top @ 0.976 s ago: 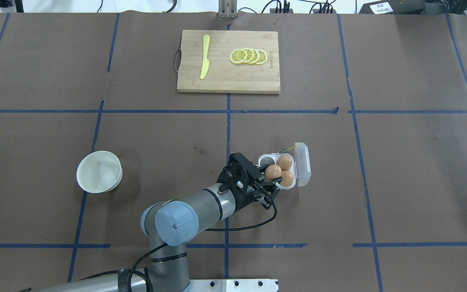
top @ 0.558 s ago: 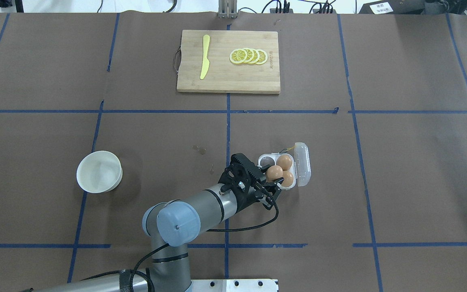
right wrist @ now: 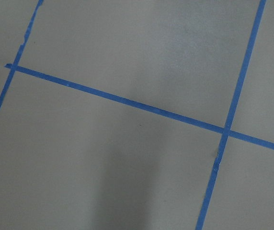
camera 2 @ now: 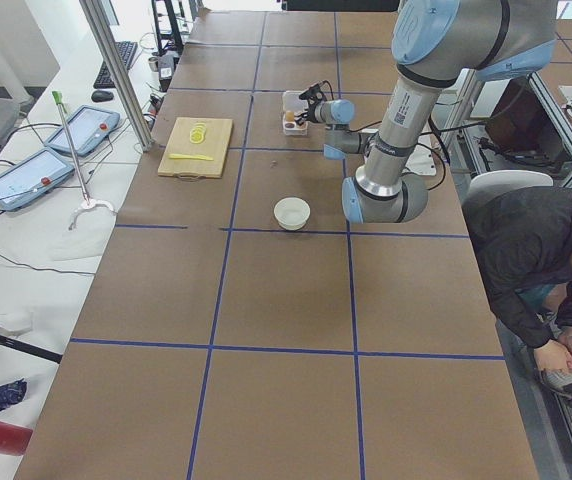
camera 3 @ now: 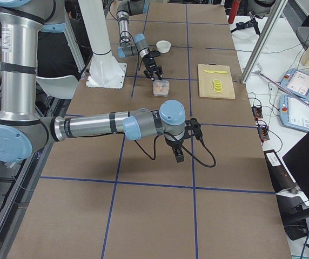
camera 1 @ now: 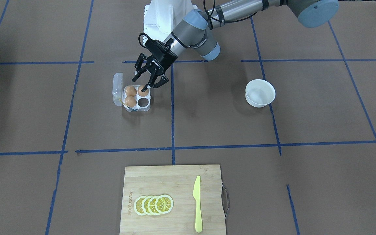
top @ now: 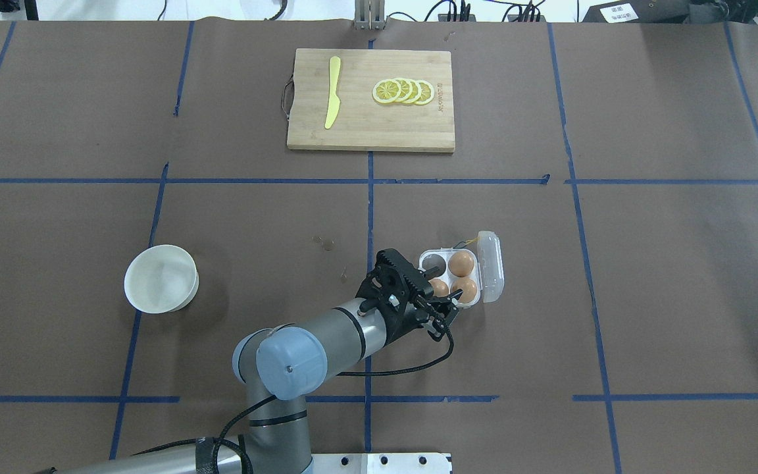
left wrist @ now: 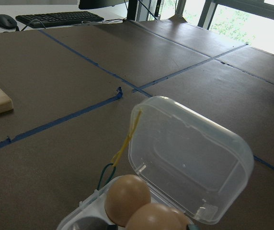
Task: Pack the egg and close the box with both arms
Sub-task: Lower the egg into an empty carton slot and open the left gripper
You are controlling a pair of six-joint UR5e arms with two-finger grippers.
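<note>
The box (top: 491, 266) is a clear carton with its lid open to the right; it also shows in the front view (camera 1: 117, 86) and the left wrist view (left wrist: 185, 163). Two eggs (top: 463, 264) sit in its right-hand cells. A third egg (top: 439, 288) is low in the near-left cell, and the far-left cell (top: 435, 264) is empty. My left gripper (top: 442, 297) reaches in from the left, its fingers (camera 1: 133, 79) opening over that third egg (camera 1: 143, 91). My right gripper (camera 3: 177, 156) shows only in the right side view, low over bare table; I cannot tell its state.
A white bowl (top: 160, 278) stands empty to the left of the left arm. A wooden cutting board (top: 359, 128) with a yellow knife (top: 333, 92) and lemon slices (top: 404, 91) lies at the far middle. An operator sits by the robot's base.
My left gripper has released the egg from just above the carton down into the near-left cell. The carton, lid and the two other eggs have not moved.
</note>
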